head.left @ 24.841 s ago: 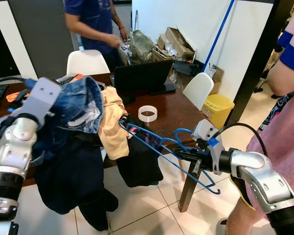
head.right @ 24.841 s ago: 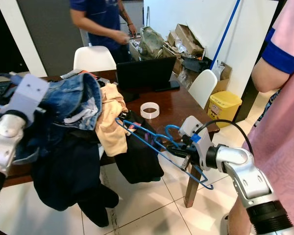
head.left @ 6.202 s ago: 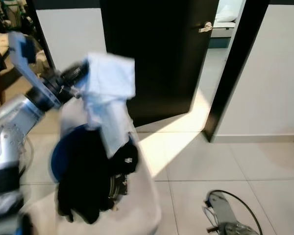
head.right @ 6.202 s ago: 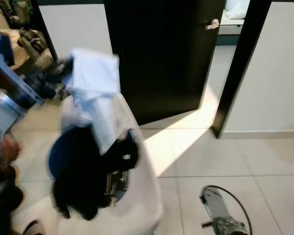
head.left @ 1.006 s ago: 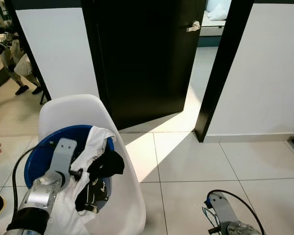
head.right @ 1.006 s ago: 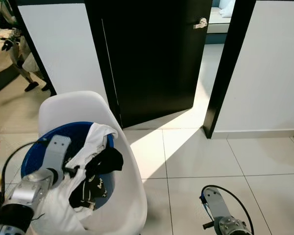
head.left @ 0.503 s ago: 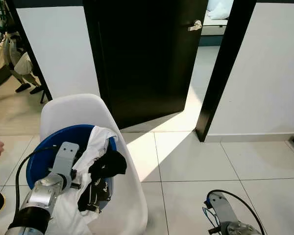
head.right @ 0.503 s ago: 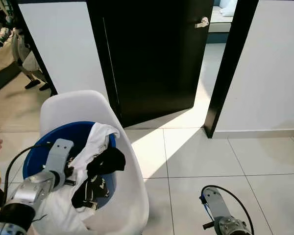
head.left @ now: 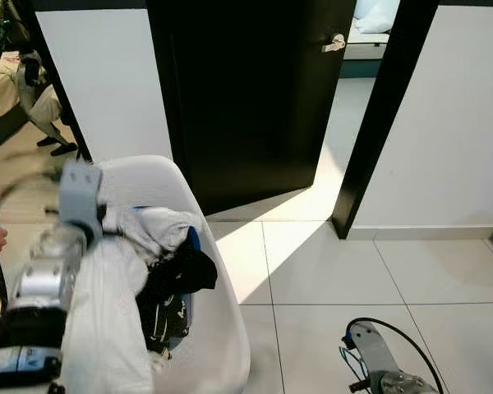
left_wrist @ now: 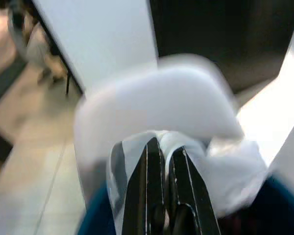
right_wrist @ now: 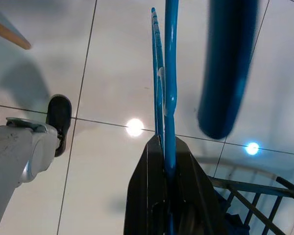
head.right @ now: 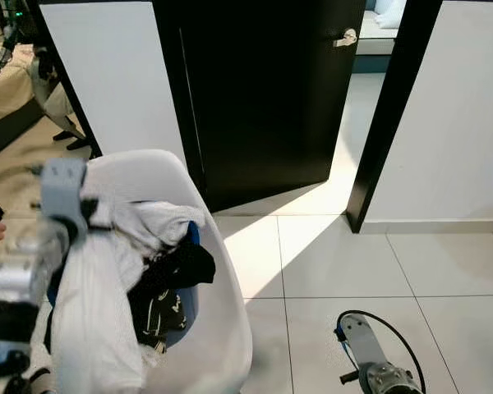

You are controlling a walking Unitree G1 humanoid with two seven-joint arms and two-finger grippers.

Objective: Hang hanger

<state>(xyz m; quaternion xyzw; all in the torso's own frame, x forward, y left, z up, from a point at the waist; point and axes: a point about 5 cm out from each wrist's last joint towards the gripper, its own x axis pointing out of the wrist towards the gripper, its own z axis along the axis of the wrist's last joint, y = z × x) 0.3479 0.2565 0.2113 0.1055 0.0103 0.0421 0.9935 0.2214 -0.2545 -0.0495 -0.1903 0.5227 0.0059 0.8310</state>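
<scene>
Risen since half second ago: left pincer (head.left: 107,222), clenched on white garment (head.left: 107,328) above chair (head.left: 222,328). Right pincer (right_wrist: 167,171) low, gripping blue hanger (right_wrist: 169,88). Hanging not yet done; no rail near.

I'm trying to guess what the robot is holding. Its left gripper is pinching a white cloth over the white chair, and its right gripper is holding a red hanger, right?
Almost. The hanger is blue, not red; the right wrist view shows the right gripper shut on it. The rest holds: the left gripper pinches the white cloth over the white chair.
</scene>
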